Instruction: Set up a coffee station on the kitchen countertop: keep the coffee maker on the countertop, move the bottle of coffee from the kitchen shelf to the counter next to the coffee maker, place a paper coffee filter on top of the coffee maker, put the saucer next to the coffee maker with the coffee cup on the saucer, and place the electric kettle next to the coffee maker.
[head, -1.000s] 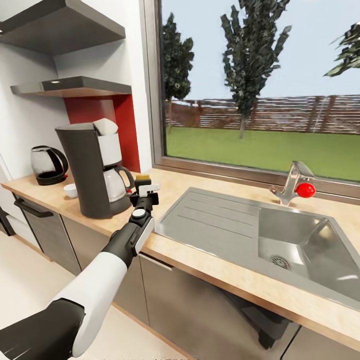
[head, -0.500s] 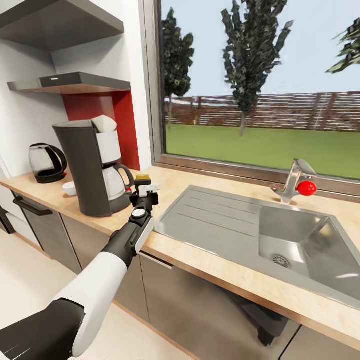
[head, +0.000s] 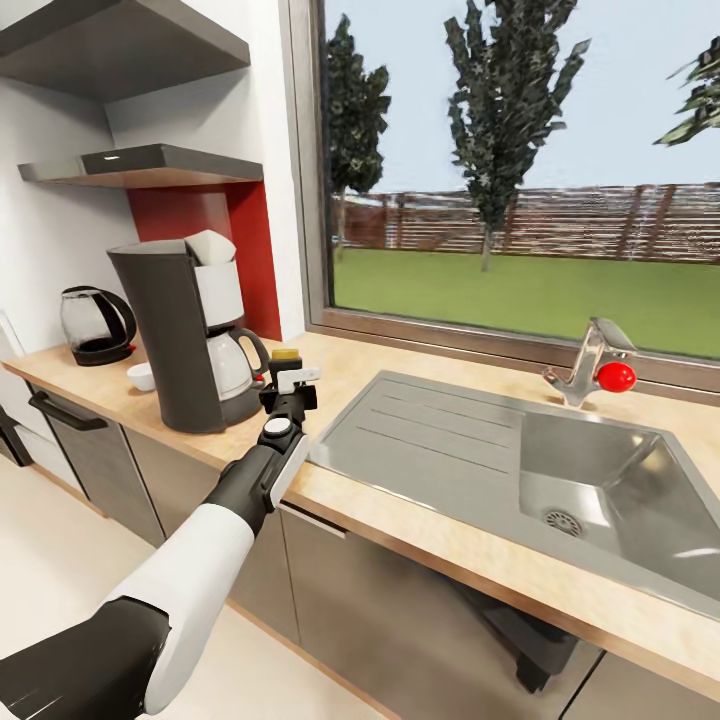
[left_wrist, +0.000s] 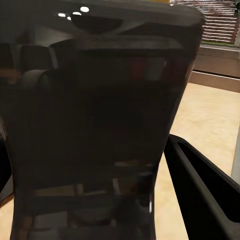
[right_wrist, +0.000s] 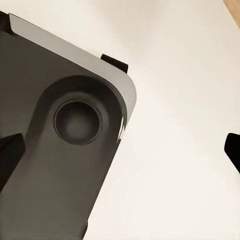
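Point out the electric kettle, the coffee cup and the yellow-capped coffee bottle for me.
electric kettle (head: 92, 325): head view, on its glass body.
coffee cup (head: 142, 377): head view, on its white side.
bottle of coffee (head: 286, 355): head view, on its yellow cap.

The head camera looks down along the kitchen countertop (head: 400, 505); the left wrist camera presses close against the bottle of coffee (left_wrist: 100, 130) (shared with head).

A home kitchen; a light wood countertop (head: 400, 505) carries an inset steel sink (head: 520, 470) under a garden window (head: 520, 170). A coffee maker (head: 185, 335) and electric kettle (head: 95, 325) stand toward its left end; wall shelves (head: 140, 165) hang above.
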